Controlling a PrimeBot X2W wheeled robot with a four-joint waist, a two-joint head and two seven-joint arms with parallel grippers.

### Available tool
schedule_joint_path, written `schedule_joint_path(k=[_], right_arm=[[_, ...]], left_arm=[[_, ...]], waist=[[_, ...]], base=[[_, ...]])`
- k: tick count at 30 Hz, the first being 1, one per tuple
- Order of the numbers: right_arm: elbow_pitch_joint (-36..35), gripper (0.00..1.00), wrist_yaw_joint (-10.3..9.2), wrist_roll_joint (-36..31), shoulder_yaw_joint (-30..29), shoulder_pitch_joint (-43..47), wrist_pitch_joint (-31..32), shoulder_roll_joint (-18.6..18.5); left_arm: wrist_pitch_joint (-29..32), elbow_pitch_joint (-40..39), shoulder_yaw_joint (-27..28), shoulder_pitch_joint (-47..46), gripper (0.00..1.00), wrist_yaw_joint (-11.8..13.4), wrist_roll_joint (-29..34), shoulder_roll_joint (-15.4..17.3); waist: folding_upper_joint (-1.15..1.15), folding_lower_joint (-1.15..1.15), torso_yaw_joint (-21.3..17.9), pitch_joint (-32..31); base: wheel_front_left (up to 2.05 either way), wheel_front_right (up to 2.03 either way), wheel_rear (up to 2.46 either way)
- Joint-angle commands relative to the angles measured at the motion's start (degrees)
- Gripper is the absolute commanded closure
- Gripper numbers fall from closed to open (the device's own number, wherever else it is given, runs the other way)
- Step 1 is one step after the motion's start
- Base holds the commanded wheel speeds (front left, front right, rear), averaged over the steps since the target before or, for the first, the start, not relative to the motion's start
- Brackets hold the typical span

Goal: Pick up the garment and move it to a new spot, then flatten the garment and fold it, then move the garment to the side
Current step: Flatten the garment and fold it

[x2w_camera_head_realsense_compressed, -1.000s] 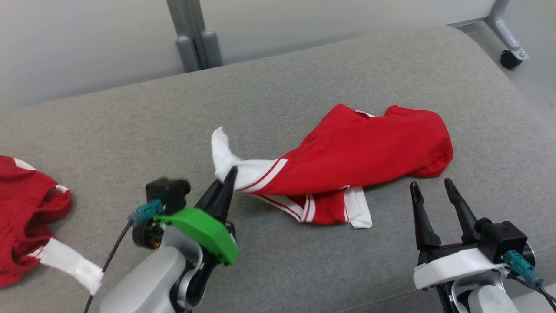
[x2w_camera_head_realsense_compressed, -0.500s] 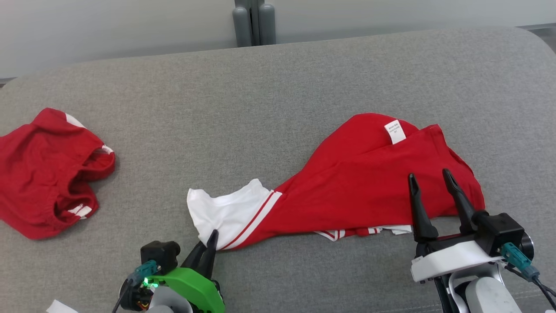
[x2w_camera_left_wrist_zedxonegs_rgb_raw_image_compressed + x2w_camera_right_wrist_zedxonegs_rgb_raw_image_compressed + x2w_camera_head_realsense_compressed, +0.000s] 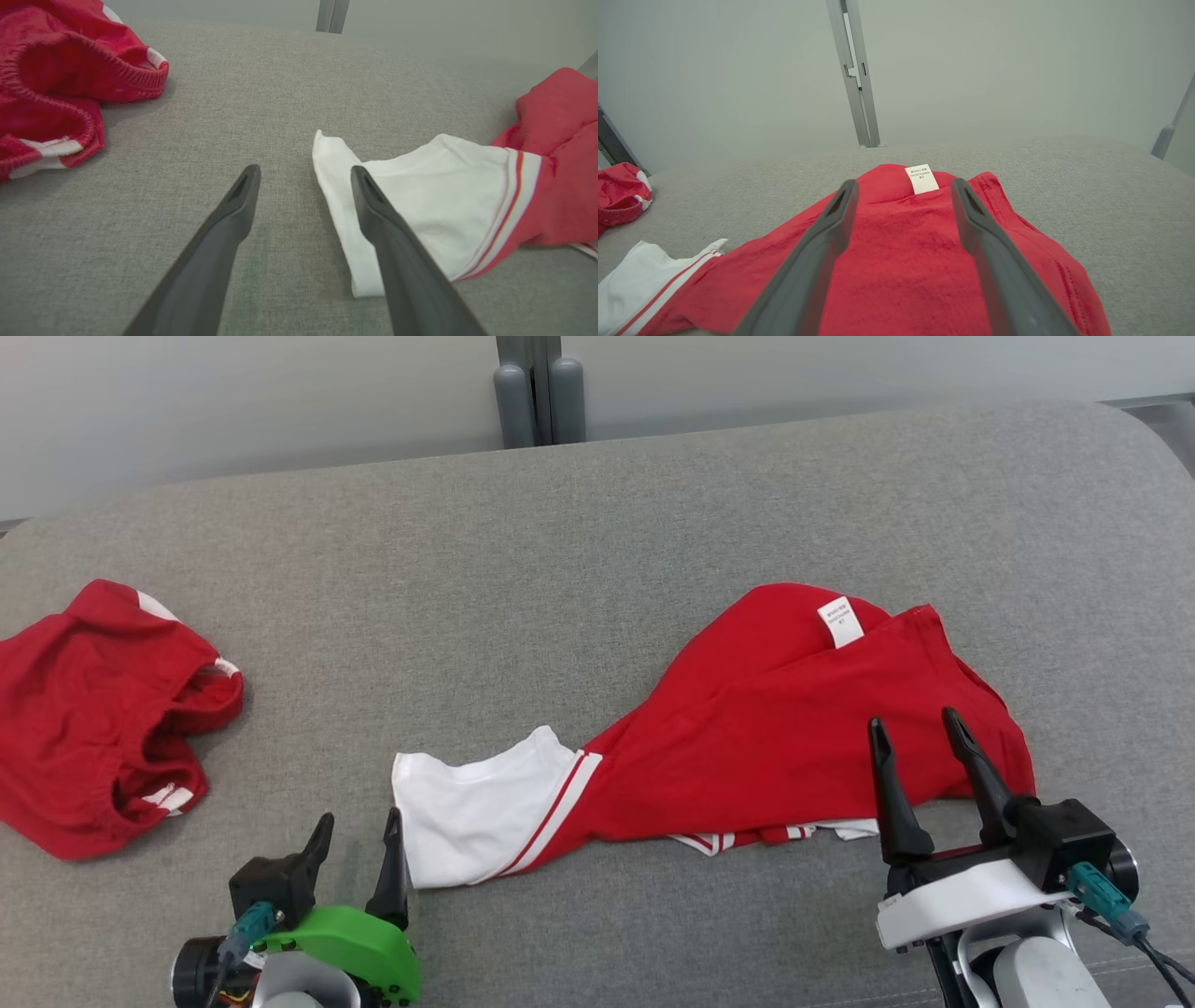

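That crumpled red-and-white cloth garment [image 3: 775, 756] should handle limp (light too); pinch its white sleeve [image 3: 467, 812]. Your left gripper [image 3: 358, 821] and right gripper [image 3: 913, 721] gape, empty.

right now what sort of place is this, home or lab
Probably a lab or test room, not a home: a wide grey padded surface holds the red and white garment and a second red garment, with a bare pale wall and a grey metal post behind.
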Motion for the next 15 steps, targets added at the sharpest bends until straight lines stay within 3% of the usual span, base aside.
schedule_joint_path(k=[1,15], right_arm=[[0.0,0.0,-0.07,0.07,0.31,-0.15,0.0,-0.08],[-0.37,0.0,-0.07,-0.28,1.01,-2.73,0.0,-0.09]], left_arm=[[0.68,1.42,-0.27,-2.32,0.0,-0.31,1.0,1.0],[15.04,8.9,-5.05,-14.86,0.0,-0.89,4.17,2.98]], waist=[[0.0,0.0,-0.21,0.43],[0.0,0.0,-1.87,4.67]], base=[[0.0,0.0,0.0],[0.0,0.0,0.0]])
